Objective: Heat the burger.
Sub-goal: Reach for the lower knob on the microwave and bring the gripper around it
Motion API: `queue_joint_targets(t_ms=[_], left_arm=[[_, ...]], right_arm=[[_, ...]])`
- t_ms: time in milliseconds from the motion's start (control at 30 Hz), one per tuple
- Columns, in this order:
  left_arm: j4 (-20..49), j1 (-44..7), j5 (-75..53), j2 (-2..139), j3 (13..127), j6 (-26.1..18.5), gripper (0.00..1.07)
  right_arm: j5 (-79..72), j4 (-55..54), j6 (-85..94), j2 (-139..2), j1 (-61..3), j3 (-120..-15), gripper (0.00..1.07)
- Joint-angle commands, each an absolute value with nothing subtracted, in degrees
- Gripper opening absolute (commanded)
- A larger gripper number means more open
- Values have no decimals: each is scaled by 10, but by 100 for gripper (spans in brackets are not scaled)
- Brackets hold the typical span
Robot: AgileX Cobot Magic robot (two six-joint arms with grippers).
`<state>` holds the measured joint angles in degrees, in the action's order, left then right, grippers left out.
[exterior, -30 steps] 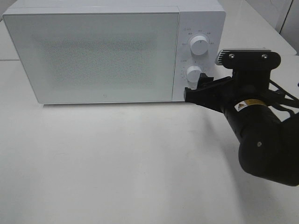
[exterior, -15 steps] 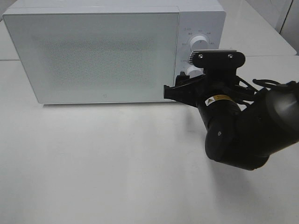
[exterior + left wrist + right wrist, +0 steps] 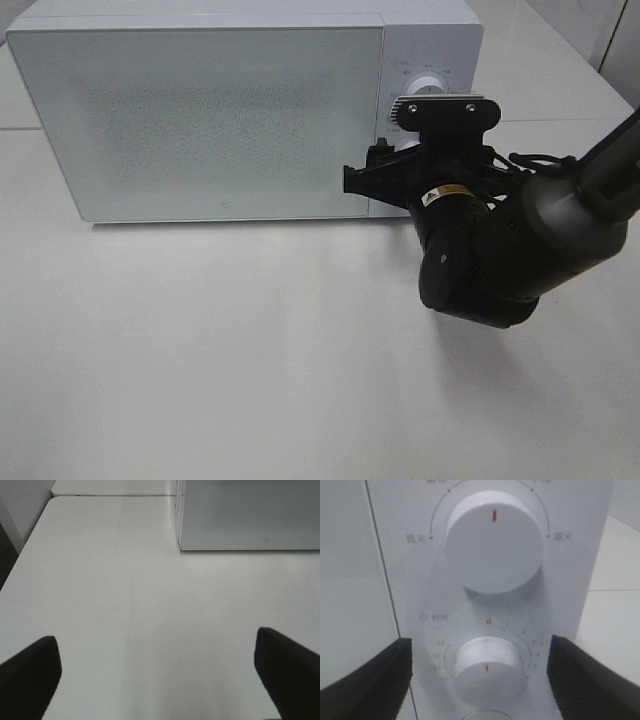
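Observation:
The burger is out of view. A white microwave [image 3: 220, 110] stands at the back of the table with its door closed. My right gripper [image 3: 378, 178] is at the control panel and covers the lower knob in the high view. In the right wrist view that gripper [image 3: 480, 680] is open, its two black fingers [image 3: 365, 680] spread on either side of the lower timer knob [image 3: 487, 662], with a gap on both sides. The bigger upper knob [image 3: 492, 540] sits above it. My left gripper [image 3: 157, 680] is open over bare table, holding nothing.
The white table [image 3: 250, 350] stretches in front of the microwave. In the left wrist view the microwave's lower front corner [image 3: 250, 520] lies ahead, and the table's edge [image 3: 30, 545] runs along one side. The right arm's bulky black body [image 3: 500, 250] hangs near the panel.
The right arm has swung left and in toward the microwave. Its gripper went from beside the lower knob to straddling it. Both grippers' openings look the same.

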<state>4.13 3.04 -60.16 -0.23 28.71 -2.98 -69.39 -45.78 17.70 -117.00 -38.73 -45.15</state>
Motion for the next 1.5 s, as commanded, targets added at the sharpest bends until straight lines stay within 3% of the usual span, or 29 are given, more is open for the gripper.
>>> queue_joint_targets(t_ms=[33,733,1000,1033,1067,1133,1233,1500], left_arm=[[44,31,-594,-16,285,-29,100],[44,31,-594,-16,285,-29,100],[44,31,-594,-16,285,-29,100],[44,31,-594,-16,285,-29,100],[44,31,-594,-16,285,-29,100],[44,31,-594,-16,285,-29,100],[44,31,-594,-16,285,-29,100],[44,31,-594,-16,285,-29,100]], right_arm=[[-770,-451,174,-1178,-382,-459,75],[-777,-450,156,-1189,-379,-461,72],[-778,-441,167,-1189,-379,-461,54],[-778,-439,171,-1189,-379,-461,47],[-778,-439,171,-1189,-379,-461,47],[-778,-439,180,-1189,-379,-461,33],[-778,-438,180,-1189,-379,-461,23],[-778,-435,180,-1189,-379,-461,18]])
